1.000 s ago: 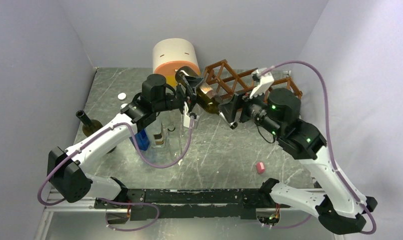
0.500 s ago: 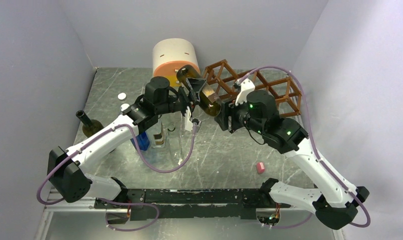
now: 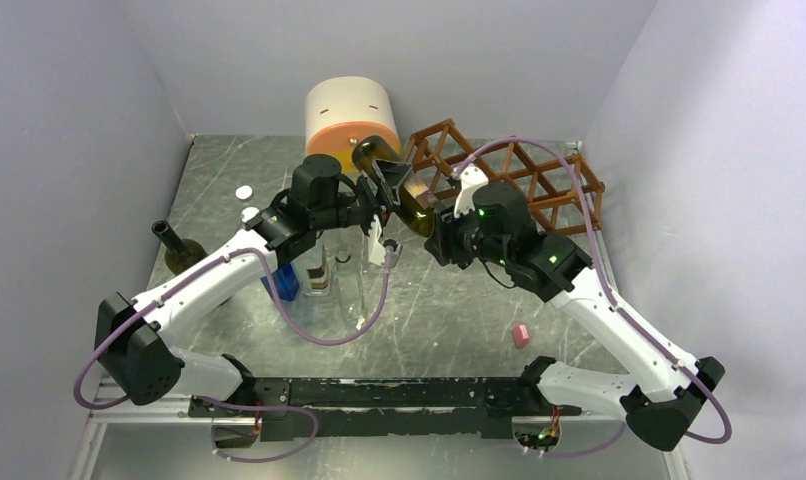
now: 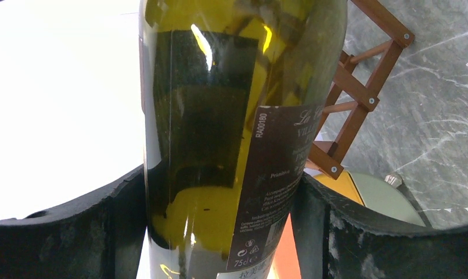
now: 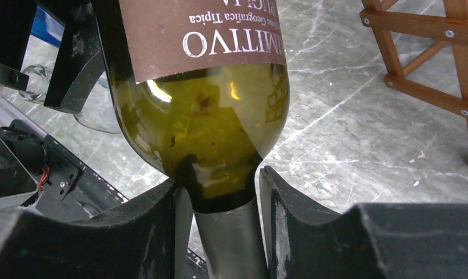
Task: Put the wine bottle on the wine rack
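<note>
1. My left gripper (image 4: pixel 220 226) is clamped across the body of the wine bottle (image 4: pixel 231 110), one finger on bare glass and the other on the brown label.
2. My right gripper (image 5: pixel 223 218) has closed narrowly on the neck just below the shoulder, and both fingers (image 5: pixel 156 232) look to be against it.
3. The bottle hangs tilted in the air between the two grippers. It is beside the left end of the wine rack (image 3: pixel 524 175) and in front of the cream-and-orange cabinet (image 3: pixel 347 115), and it is not in any cell yet.
4. I expect it to be rigid, breakable glass, smooth and prone to twisting in the pads. I cannot tell how full it is, so I treat it as heavy.
5. The body hold should carry the weight, best on the paper label, which grips better than glass. The neck hold is good for steering the bottle into a diamond cell but poor for lifting.
6. A knock against the thin wooden bars could tip the rack.
</note>
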Motion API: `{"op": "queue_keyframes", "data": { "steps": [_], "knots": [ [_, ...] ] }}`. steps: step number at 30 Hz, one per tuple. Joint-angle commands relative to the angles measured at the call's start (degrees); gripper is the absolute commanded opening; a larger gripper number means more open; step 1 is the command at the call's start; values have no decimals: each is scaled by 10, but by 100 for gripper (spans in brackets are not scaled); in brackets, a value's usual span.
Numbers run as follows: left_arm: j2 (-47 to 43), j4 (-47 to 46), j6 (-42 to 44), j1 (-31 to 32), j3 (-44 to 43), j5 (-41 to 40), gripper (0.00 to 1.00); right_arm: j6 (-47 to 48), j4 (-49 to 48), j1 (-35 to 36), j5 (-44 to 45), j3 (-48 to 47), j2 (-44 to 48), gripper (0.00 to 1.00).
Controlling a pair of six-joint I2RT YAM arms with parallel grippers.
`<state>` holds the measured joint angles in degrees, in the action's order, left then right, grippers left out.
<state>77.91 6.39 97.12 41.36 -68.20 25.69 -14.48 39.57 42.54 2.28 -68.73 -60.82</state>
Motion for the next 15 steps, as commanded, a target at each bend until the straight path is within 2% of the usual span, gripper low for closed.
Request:
{"op": "queue_keyframes", "data": {
  "steps": [1,7,8,9,11,12,15],
  "knots": [
    [-17,-48,-9,4,-29,28,7,6,-26,1,-21,8,-12,42],
    [-16,-51,-32,3,-25,24,8,3,-34,1,-11,11,-7,0],
    [-16,-51,-39,4,-25,25,15,2,-36,1,-6,10,-1,0],
    [-15,-49,-50,3,-25,25,28,1,-39,1,1,10,2,0],
    [-14,-50,-71,3,-23,26,61,-2,-45,1,15,8,9,0],
    [-13,-55,-84,3,-21,25,98,-6,-49,1,30,7,14,0],
    [-10,-46,-96,4,-16,18,95,-18,-68,1,73,9,34,0]
  ]
}}
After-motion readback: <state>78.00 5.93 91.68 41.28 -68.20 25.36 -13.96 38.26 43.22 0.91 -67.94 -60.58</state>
